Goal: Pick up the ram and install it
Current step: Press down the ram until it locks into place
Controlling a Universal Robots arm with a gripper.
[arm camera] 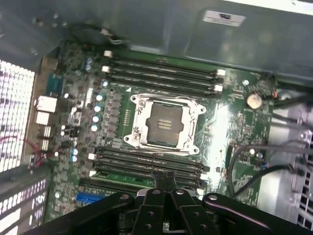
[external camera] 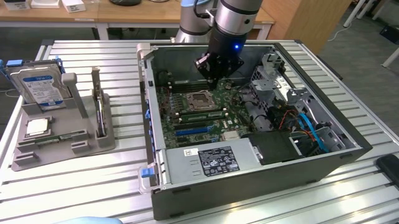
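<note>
My gripper [external camera: 212, 84] is down inside the open computer case [external camera: 160, 154], just above the motherboard [external camera: 198, 116] and beside the empty processor socket [arm camera: 164, 122]. Its two fingers [arm camera: 165, 177] are pressed together with nothing between them. Directly under the fingertips, the ram [arm camera: 122, 178] shows as a narrow green strip lying along a memory slot in the bank beside the socket. Whether the tips touch it I cannot tell. The second bank of memory slots [arm camera: 164, 73] lies across the socket from it.
On the exterior view's left is a grey parts tray [external camera: 93, 144] holding a silver hard drive [external camera: 40, 86] with a blue-white label, a square processor chip [external camera: 37, 127] and a flat green board [external camera: 59, 138]. The power supply [external camera: 215, 161], drive cage [external camera: 274, 79] and cables [external camera: 311, 130] crowd the case.
</note>
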